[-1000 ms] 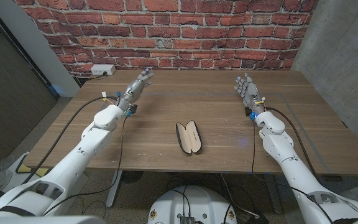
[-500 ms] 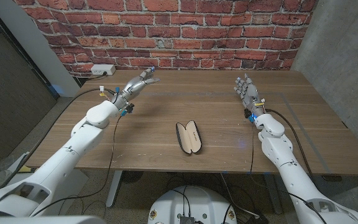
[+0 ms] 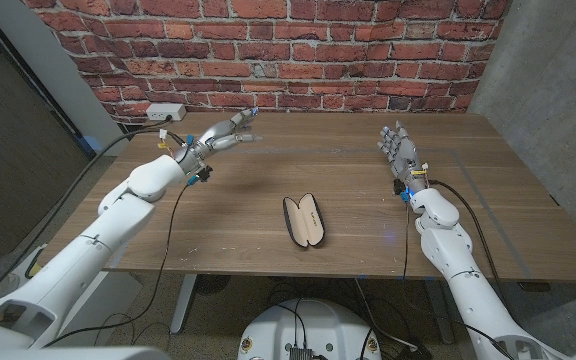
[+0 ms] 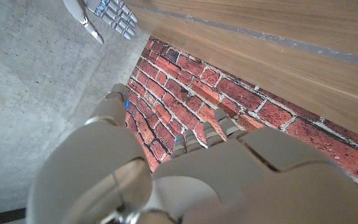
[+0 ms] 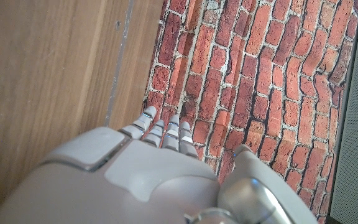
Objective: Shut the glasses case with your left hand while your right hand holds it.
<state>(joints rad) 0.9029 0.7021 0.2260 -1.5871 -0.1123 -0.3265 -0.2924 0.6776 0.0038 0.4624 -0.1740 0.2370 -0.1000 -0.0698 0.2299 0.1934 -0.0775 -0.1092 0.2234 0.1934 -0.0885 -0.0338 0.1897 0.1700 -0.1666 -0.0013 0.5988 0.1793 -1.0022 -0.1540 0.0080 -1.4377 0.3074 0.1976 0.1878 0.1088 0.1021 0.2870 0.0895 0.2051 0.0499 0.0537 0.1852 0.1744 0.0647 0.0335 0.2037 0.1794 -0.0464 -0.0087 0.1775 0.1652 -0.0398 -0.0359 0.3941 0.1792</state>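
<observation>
A black glasses case [image 3: 304, 220] lies open on the wooden table [image 3: 348, 180], near the front edge at the middle, with its pale lining up. My left hand [image 3: 224, 134] is far off at the back left, raised over the table, fingers stretched out and apart, holding nothing. My right hand [image 3: 397, 148] stands at the back right with its fingers up and spread, also holding nothing. The left wrist view looks over my left hand [image 4: 166, 168] and catches my right hand [image 4: 104, 15] far off. The right wrist view runs along my right hand [image 5: 160, 168] toward the brick wall.
A red brick wall [image 3: 268, 50] runs behind the table. A white power strip [image 3: 165, 112] lies at the table's back left corner, close to my left hand. A grey concrete wall [image 3: 548, 70] stands to the right.
My left arm has swung outward and its hand has turned and reached right, fingers now pointing along the table's back. The right hand and the case have stayed put.
</observation>
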